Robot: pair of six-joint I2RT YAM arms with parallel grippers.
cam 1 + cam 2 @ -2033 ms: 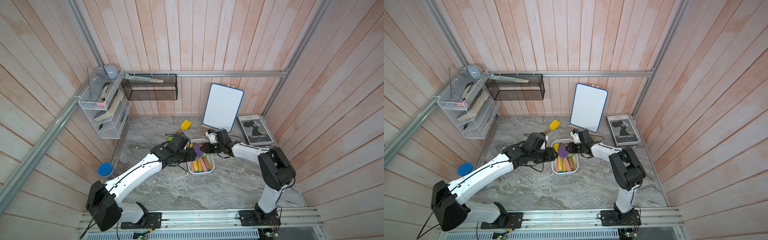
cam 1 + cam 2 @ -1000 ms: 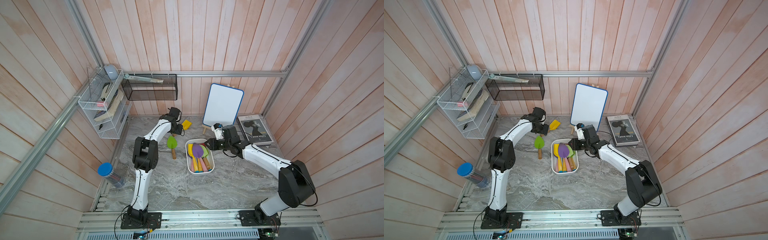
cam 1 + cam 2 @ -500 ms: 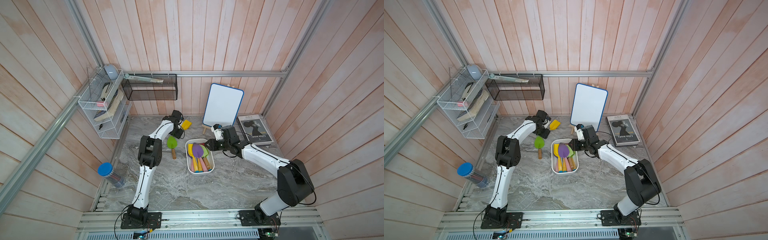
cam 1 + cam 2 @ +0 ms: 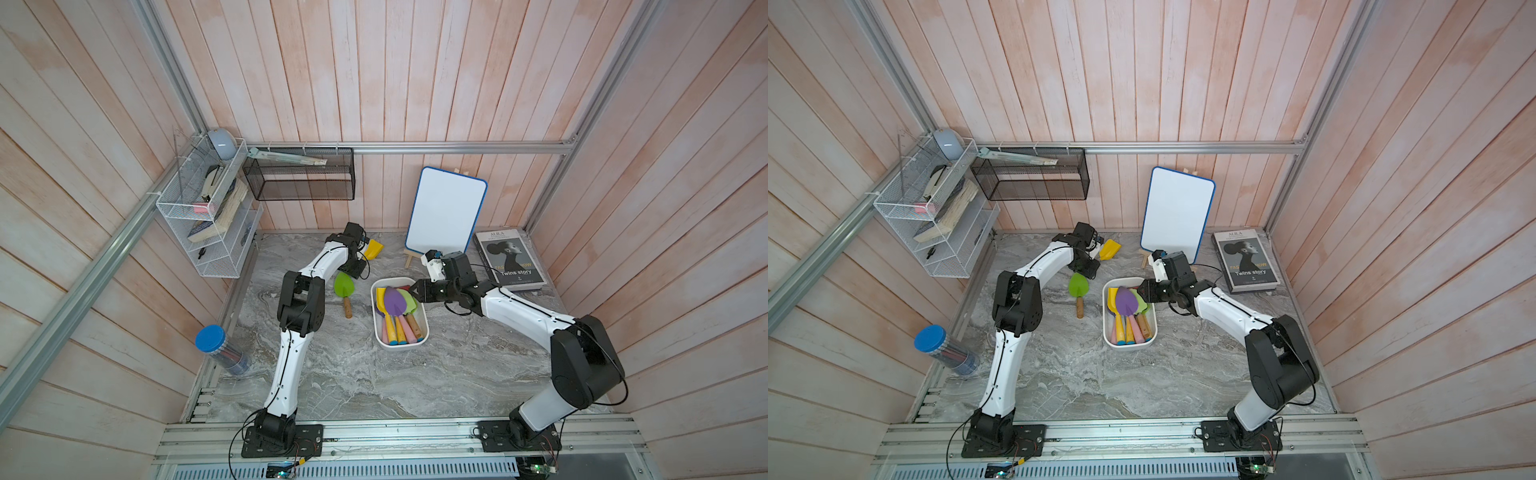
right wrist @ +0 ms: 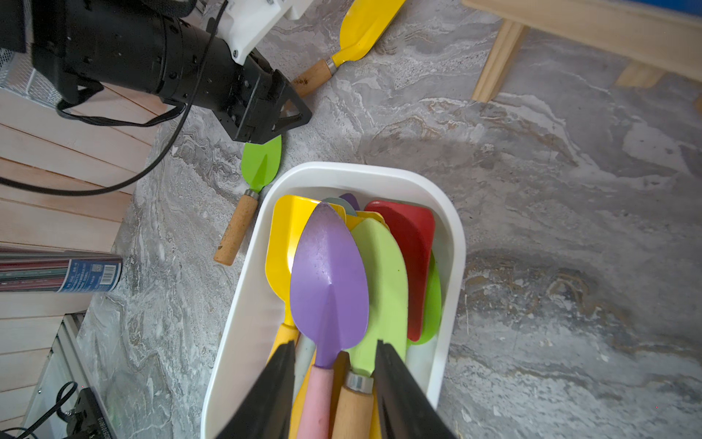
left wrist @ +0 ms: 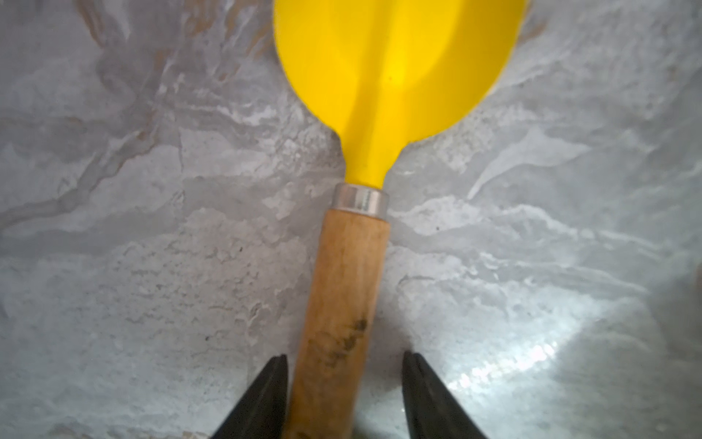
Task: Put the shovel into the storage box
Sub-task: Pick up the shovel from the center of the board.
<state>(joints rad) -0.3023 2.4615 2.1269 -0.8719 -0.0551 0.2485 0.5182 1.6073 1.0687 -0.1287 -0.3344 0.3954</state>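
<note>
A yellow shovel [image 6: 395, 76] with a wooden handle lies on the marble top near the back wall [image 4: 372, 249]. My left gripper [image 6: 343, 357] is down over its handle, jaws astride it. One finger touches the wood and a gap shows at the other. A green shovel [image 4: 344, 286] lies loose left of the storage box [image 4: 401, 344], a white tub holding several shovels with a purple one [image 5: 328, 281] on top. My right gripper [image 5: 334, 346] hangs open over the box's far end [image 4: 412, 289], gripping nothing.
A whiteboard on a small easel [image 4: 446, 216] and a book [image 4: 509, 259] stand at the back right. A blue-lidded pencil jar [image 4: 220, 349] stands at the left edge. A black mesh basket [image 4: 299, 178] and a white wire rack [image 4: 203, 220] hang on the walls.
The left arm swung from the box to the yellow shovel at the back, and its jaws have narrowed around the handle. The right gripper has stayed over the box.
</note>
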